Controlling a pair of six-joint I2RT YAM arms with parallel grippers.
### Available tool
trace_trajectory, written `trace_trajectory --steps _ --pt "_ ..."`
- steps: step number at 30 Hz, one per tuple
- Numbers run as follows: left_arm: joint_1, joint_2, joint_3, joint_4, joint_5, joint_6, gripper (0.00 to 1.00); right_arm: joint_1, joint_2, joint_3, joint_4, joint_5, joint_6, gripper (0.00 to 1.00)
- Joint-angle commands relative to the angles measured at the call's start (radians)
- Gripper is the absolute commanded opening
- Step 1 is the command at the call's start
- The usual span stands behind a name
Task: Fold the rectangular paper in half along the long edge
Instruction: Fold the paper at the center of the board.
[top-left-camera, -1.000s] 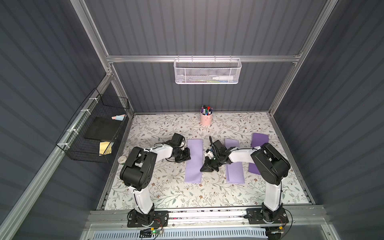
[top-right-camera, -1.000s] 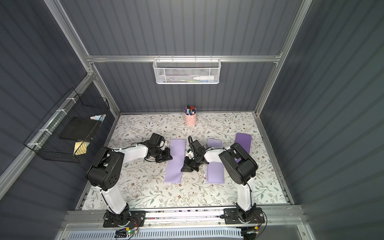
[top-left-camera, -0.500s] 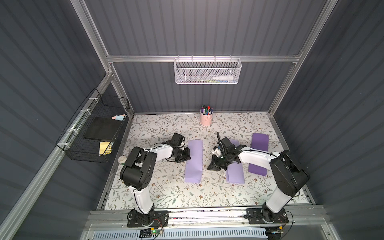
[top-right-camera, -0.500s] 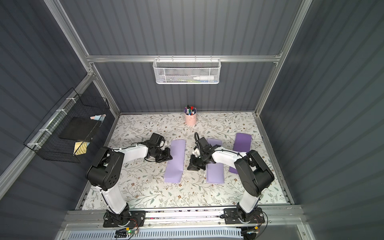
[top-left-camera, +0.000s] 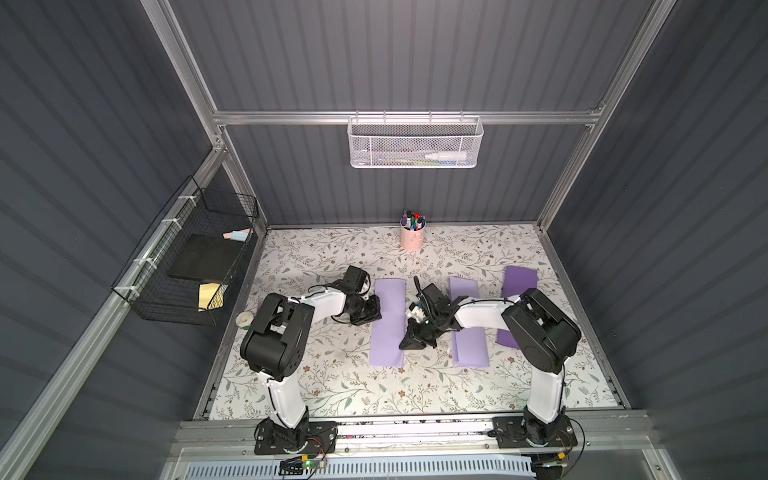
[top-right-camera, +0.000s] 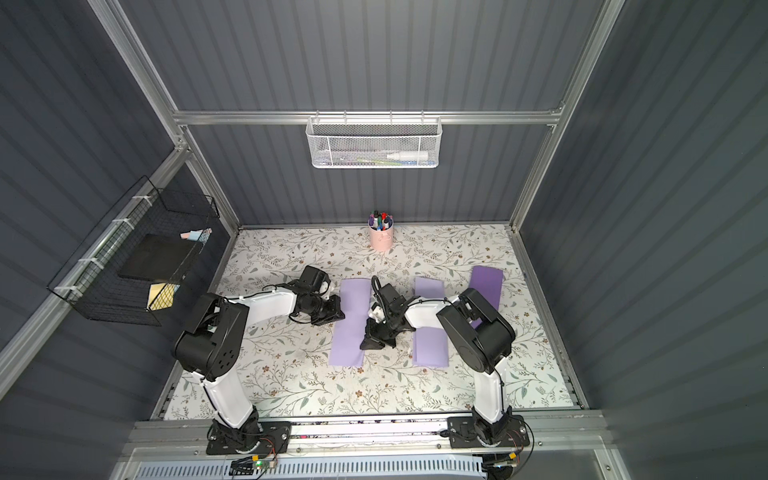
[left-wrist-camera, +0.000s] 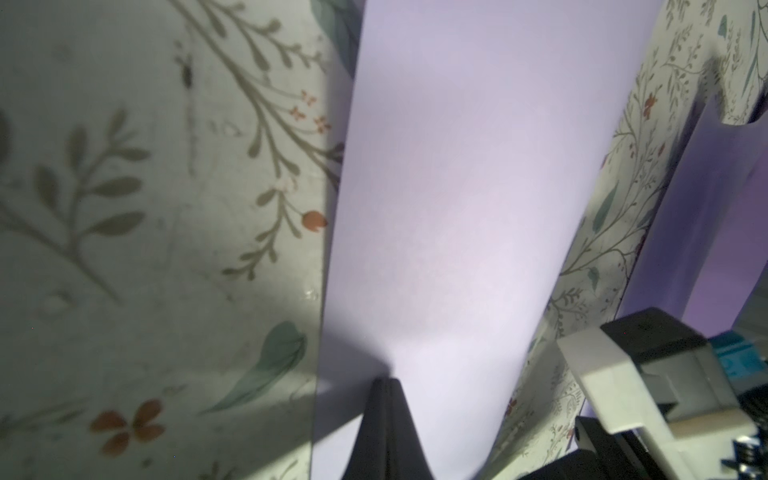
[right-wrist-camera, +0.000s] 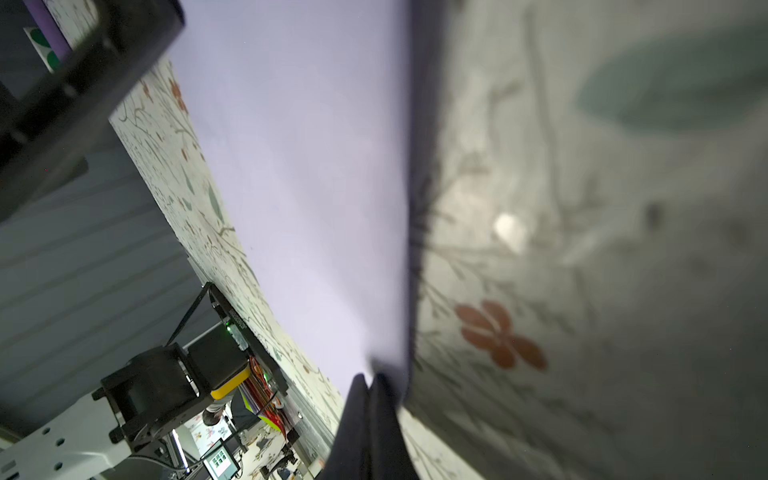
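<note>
The rectangular paper (top-left-camera: 388, 322) (top-right-camera: 351, 322) is a narrow lilac strip lying flat on the floral table, long edges running front to back. In the left wrist view, a separate, darker-looking paper lies to the right of the paper (left-wrist-camera: 457, 187), with table between them. My left gripper (top-left-camera: 376, 312) (top-right-camera: 339, 314) (left-wrist-camera: 386, 380) is shut, its tip resting on the paper near the left long edge. My right gripper (top-left-camera: 409, 343) (top-right-camera: 370, 343) (right-wrist-camera: 370, 376) is shut too, its tip down at the right long edge of the paper (right-wrist-camera: 311, 166), nearer the front. Neither holds anything.
Two more lilac papers lie to the right, one (top-left-camera: 467, 328) under my right forearm and one (top-left-camera: 517, 286) beyond it. A pink pen cup (top-left-camera: 412, 237) stands at the back. A tape roll (top-left-camera: 245, 319) sits by the left edge. Wire baskets (top-left-camera: 187, 266) (top-left-camera: 415, 141) hang on the walls.
My right arm swung out to the right half a second ago and has come back; its tip is again at the paper's right edge, slightly nearer the front. The left arm has not moved.
</note>
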Motion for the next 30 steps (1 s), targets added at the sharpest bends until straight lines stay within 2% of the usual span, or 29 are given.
trace_trajectory --steps 1,5,10,16,21,25,30 --pt "0.001 0.071 -0.033 -0.127 -0.095 0.026 0.0 -0.007 -0.042 -0.122 -0.066 0.029 0.017 0.0" --pt "0.002 0.075 -0.031 -0.131 -0.099 0.029 0.0 -0.028 -0.132 -0.218 -0.086 0.035 0.006 0.0" --pt "0.001 0.079 -0.033 -0.13 -0.1 0.03 0.0 -0.022 -0.191 -0.145 -0.105 0.047 0.019 0.0" --pt "0.001 0.073 -0.032 -0.133 -0.102 0.029 0.0 0.018 -0.132 0.018 -0.108 0.051 0.03 0.0" --pt "0.001 0.074 -0.03 -0.137 -0.103 0.029 0.0 0.06 -0.03 0.067 -0.082 0.008 0.041 0.0" --pt "0.001 0.072 -0.03 -0.138 -0.104 0.03 0.0 0.074 0.008 0.033 -0.042 0.001 0.06 0.0" --pt "0.001 0.071 -0.029 -0.143 -0.109 0.032 0.0 0.072 -0.019 -0.076 -0.034 0.026 0.072 0.0"
